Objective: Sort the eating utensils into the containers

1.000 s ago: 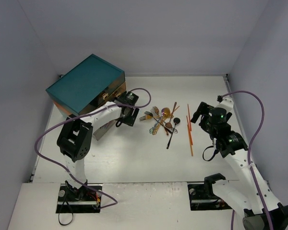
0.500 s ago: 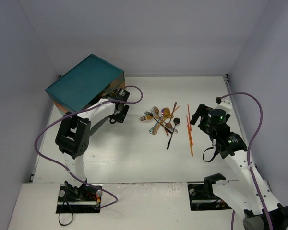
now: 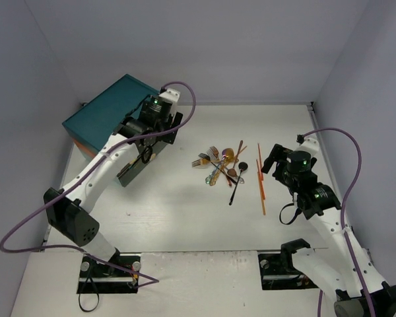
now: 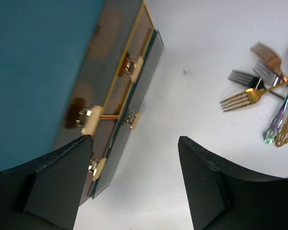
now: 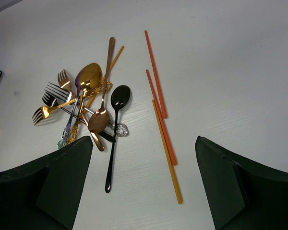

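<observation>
The teal chest point(image 3: 104, 113) stands at the back left, with one dark shallow drawer point(image 3: 133, 172) pulled out at its front. In the left wrist view the drawer point(image 4: 137, 103) and pale knobs point(image 4: 85, 120) show. My left gripper point(image 3: 147, 150) hangs open and empty above the drawer's front point(image 4: 135, 139). Forks, coppery spoons and a black spoon lie in a pile point(image 3: 221, 165) at mid-table point(image 5: 86, 96). Three orange chopsticks point(image 3: 260, 178) lie right of it point(image 5: 162, 115). My right gripper point(image 3: 270, 158) is open and empty high above the table, right of the chopsticks point(image 5: 144, 139). No purple chopstick shows.
Grey walls close in the white table on the left, back and right. The left arm's purple cable point(image 3: 185, 99) loops over the chest's corner. The black spoon point(image 5: 114, 139) lies at the pile's near edge.
My left arm has risen nearly straight up by the chest's front. The right arm and the utensils have not moved.
</observation>
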### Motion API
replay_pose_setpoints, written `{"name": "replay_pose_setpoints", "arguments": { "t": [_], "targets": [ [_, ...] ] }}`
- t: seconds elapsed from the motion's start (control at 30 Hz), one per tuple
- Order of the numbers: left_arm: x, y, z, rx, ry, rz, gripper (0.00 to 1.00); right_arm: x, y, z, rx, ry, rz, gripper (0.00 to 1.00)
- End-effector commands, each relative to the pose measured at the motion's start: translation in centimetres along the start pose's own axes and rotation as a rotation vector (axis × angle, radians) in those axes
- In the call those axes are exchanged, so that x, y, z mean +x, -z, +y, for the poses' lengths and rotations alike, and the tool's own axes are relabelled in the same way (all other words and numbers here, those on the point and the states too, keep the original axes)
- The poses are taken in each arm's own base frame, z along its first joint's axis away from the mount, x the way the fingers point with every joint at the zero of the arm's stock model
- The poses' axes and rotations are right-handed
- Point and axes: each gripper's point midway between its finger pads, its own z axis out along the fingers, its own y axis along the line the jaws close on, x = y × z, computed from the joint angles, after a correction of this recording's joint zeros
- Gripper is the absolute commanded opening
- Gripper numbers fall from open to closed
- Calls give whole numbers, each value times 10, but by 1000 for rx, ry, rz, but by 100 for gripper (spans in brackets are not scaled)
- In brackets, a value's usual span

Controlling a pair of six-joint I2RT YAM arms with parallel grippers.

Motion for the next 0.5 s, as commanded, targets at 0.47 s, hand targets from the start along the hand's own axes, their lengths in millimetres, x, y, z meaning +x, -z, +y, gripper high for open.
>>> {"name": "replay_pose_setpoints", "arguments": {
  "t": [0.47],
  "targets": [
    [9, -17, 28, -72, -82, 79, 69, -7, -5, 7, -19, 13, -6, 85]
  ]
}}
